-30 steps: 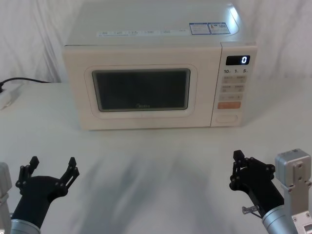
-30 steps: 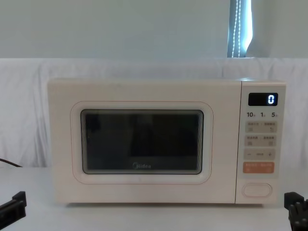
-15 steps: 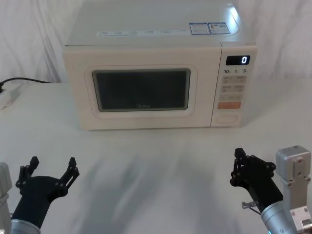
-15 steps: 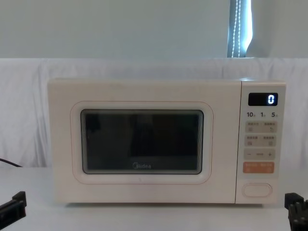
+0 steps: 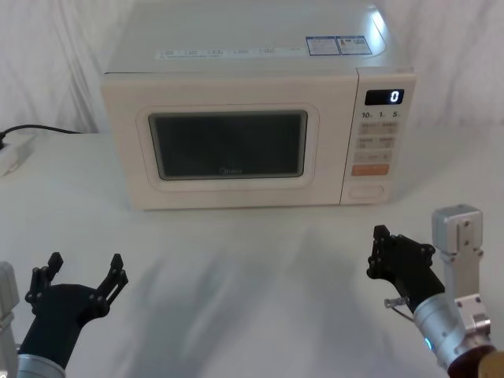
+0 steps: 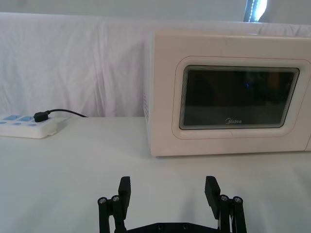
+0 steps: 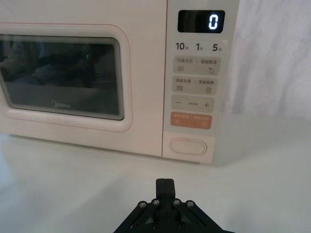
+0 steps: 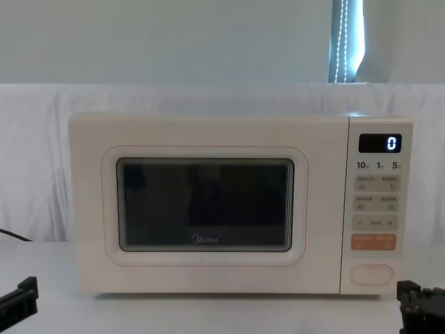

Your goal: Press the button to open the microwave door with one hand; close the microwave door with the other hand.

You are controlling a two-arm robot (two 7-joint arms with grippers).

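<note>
Microwave (image 5: 244, 118) at table's far side, microwave door (image 5: 228, 142) shut, button (image 7: 188, 146) lowest on keypad. Right gripper (image 7: 164, 184) pinched together, aimed straight at it, likely for poking. Left gripper (image 6: 167, 191) spread wide, parked near.

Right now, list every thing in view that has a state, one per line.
microwave door: shut, flush with the front.
display: lit, reading 0.
button: not yet touched.
left gripper: open, low near the table.
right gripper: shut, facing the keypad.
power strip: black plug inserted.
</note>
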